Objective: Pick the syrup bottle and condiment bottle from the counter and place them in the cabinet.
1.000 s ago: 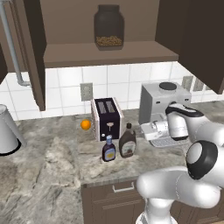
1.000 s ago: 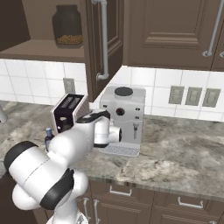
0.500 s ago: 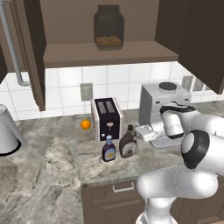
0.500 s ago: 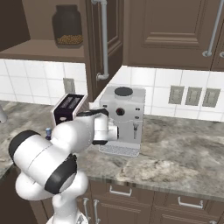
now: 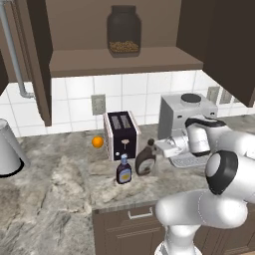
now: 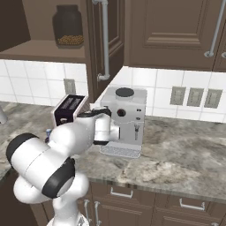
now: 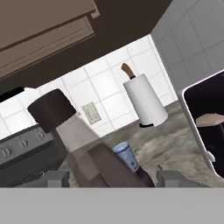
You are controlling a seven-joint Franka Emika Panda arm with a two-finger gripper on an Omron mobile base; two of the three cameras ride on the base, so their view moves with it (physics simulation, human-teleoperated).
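Brown syrup bottle (image 5: 145,159) stands on the counter (image 5: 60,199) just before the toaster (image 5: 121,134), between my half-narrowed pincer (image 7: 107,177) fingers; grasp underway, I judge. Next: pinch firmly, lift toward the cabinet (image 5: 124,62).

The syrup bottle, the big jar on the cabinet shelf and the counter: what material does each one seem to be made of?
Syrup bottle: likely glossy brown plastic or glass, with a dark cap; which one is unclear.
Jar: seemingly dark tinted glass, since pale contents show through its lower part.
Counter: looks like polished stone, granite or marble, from its grey-brown veined pattern.
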